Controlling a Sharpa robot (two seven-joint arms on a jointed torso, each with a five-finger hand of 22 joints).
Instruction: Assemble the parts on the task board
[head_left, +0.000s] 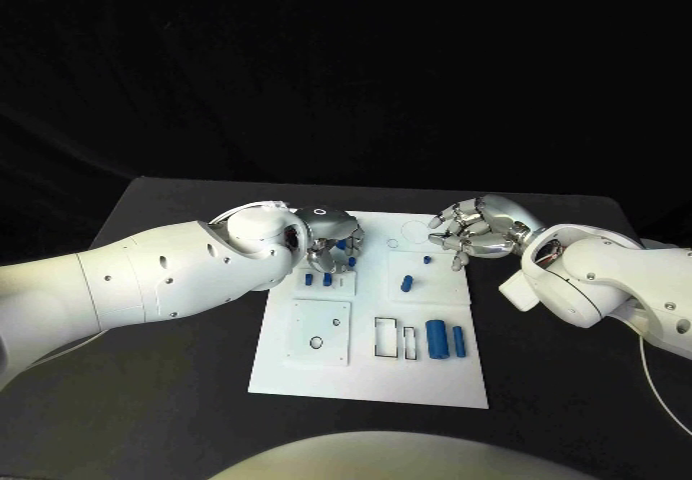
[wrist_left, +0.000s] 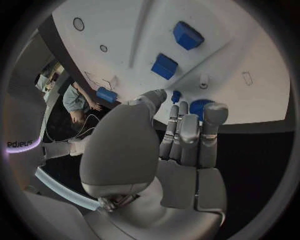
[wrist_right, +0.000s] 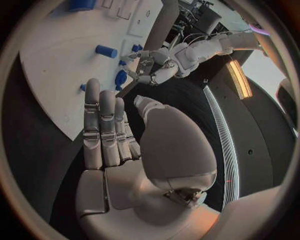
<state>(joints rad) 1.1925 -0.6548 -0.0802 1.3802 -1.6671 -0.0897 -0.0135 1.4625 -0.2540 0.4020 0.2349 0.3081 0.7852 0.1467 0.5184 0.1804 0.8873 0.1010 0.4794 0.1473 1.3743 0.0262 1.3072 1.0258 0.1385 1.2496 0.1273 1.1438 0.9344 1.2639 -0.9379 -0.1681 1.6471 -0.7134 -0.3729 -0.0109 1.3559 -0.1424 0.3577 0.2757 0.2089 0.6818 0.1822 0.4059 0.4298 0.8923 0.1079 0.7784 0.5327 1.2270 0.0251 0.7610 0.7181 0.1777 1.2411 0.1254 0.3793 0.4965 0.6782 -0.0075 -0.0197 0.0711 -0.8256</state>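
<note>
Silver left hand (head_left: 330, 243) reaches for a small blue cylindrical part (wrist_left: 176, 95) near its fingertips — over the flat white task board (head_left: 433, 385); right hand (head_left: 480, 230) released, fingers apart.

Both arms are glossy white shells with rounded, bulbous segments. The left arm (head_left: 159, 285) is dotted with small dark screw holes along its forearm, and a thin dark seam rings its wrist joint. The right arm (head_left: 613, 285) has a round dark opening with a reddish inner part at about 9 o'clock on its wrist housing, and a thin pale cable trails beside it. The left hand (wrist_left: 181, 150) and right hand (wrist_right: 125, 145) are brushed silver metal: smooth domed thumb bases, flat palm plates, segmented fingers with darker gaps between sections.
</note>
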